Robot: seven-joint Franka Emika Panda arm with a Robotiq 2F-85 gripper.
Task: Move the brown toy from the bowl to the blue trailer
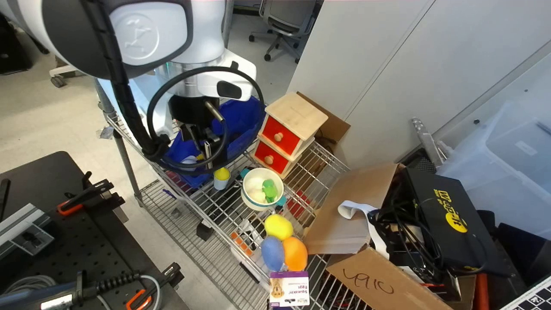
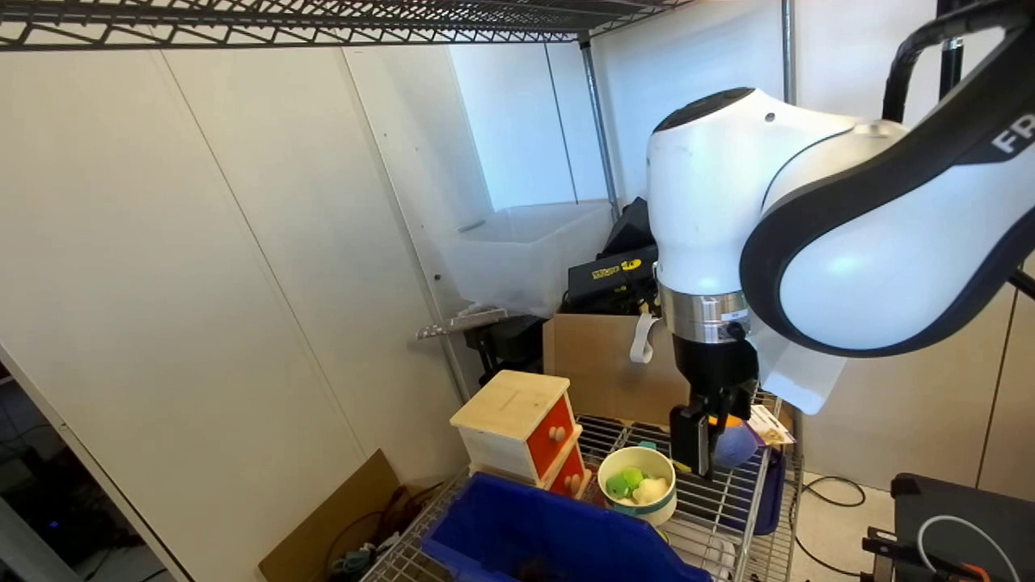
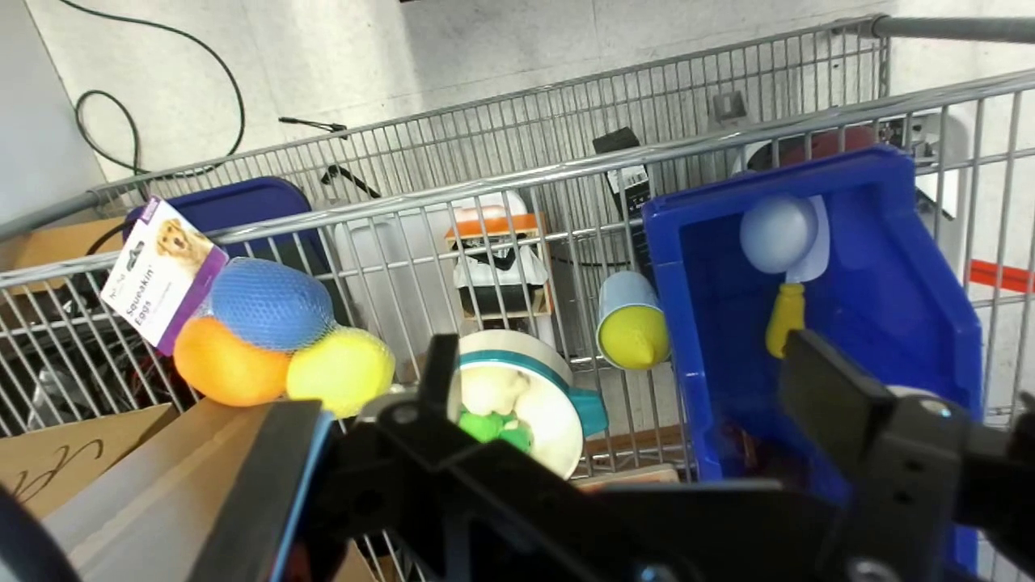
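Note:
The cream bowl with teal handles stands on the wire shelf and shows in all views, also here. It holds a green toy and a pale cream toy; no plainly brown toy shows in it. The blue trailer, a deep-blue tub, stands beside it, also in an exterior view. A dark brown-red thing lies shadowed in the tub; I cannot tell what it is. My gripper is open and empty, fingers wide apart, above the bowl and tub area; it shows in an exterior view.
A light-blue cup with yellow inside stands between bowl and tub. A white-and-yellow utensil lies in the tub. A wooden red-drawer box stands behind. Egg toys and a cardboard box lie along the shelf.

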